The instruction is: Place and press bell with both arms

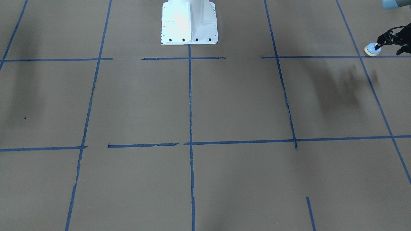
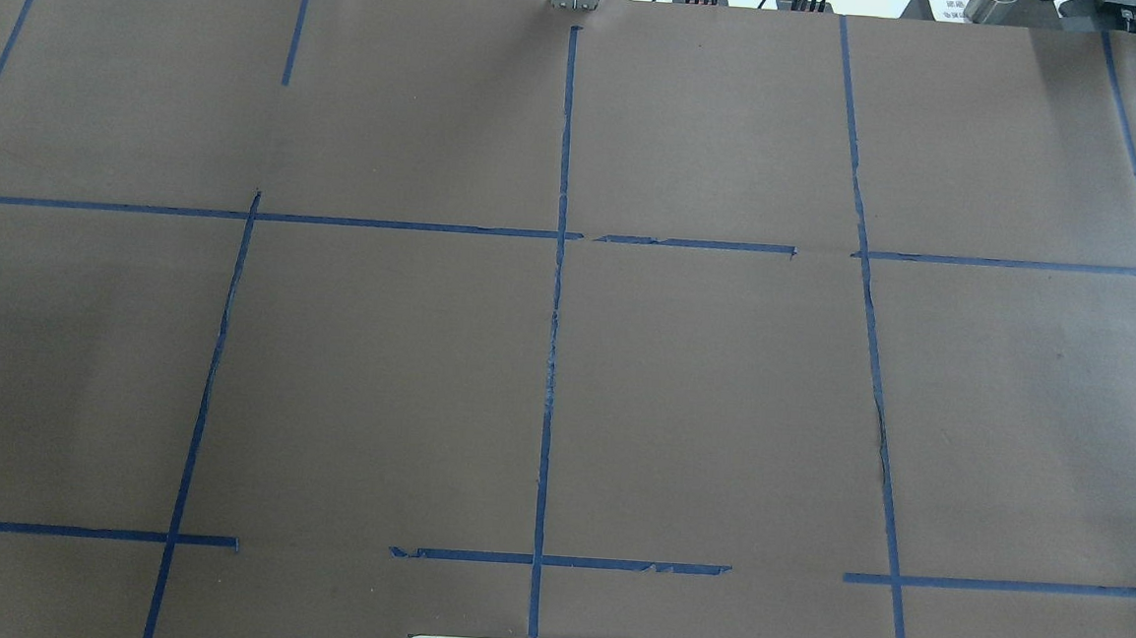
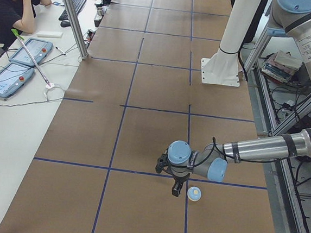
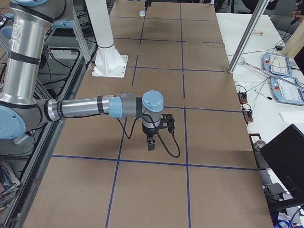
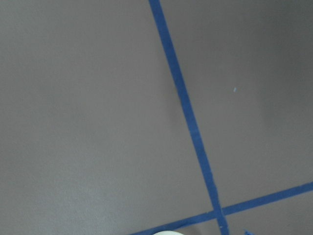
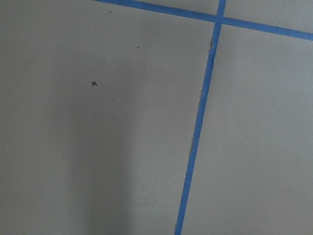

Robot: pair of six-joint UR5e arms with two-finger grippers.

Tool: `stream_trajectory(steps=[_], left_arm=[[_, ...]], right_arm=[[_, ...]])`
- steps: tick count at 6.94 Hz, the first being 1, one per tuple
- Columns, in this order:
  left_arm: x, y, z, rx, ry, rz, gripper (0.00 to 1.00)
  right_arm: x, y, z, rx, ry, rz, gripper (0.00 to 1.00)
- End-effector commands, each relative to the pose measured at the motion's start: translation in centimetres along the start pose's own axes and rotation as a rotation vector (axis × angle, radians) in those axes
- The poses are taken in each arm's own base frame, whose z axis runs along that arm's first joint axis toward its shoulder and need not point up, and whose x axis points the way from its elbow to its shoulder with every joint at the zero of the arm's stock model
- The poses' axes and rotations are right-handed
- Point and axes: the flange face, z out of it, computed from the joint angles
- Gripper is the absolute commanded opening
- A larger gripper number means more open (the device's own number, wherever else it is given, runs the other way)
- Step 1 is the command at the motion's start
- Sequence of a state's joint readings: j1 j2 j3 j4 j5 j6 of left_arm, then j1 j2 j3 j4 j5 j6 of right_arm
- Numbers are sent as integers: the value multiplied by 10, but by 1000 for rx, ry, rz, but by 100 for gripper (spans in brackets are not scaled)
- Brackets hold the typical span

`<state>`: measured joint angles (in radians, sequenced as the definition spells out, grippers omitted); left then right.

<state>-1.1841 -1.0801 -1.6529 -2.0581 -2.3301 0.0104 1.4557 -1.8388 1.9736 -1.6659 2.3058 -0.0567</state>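
Observation:
The light-blue bell (image 1: pixel 372 49) with its cream base stands on the brown table at the robot's far left. It also shows in the exterior left view (image 3: pixel 194 194) and, tiny, in the exterior right view (image 4: pixel 141 13). My left gripper (image 1: pixel 389 49) hangs just over and beside it, its jaws apart and empty; one fingertip (image 1: pixel 378 47) overlaps the bell's edge. The left wrist view shows only the bell's cream rim (image 5: pixel 166 233). My right gripper (image 4: pixel 151 142) points down above bare table on the robot's right; I cannot tell whether it is open or shut.
The white pedestal (image 1: pixel 189 24) stands at the robot's edge of the table. Blue tape lines (image 2: pixel 552 357) divide the brown table into squares. A seated operator (image 3: pixel 12 6), tablets (image 3: pixel 18 63) and a metal post (image 3: pixel 71 16) are on the far side.

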Motion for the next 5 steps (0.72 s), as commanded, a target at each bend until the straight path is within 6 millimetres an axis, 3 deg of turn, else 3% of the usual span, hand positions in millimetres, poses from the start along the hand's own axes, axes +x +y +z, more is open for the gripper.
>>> stream_trajectory(steps=[1, 5], left_arm=[[11, 4, 32, -97, 10, 4, 100], [10, 15, 61, -188, 6, 25, 100]], right_arm=[[-5, 11, -5, 4, 0, -3, 100], [-5, 13, -5, 3, 5, -5, 100]])
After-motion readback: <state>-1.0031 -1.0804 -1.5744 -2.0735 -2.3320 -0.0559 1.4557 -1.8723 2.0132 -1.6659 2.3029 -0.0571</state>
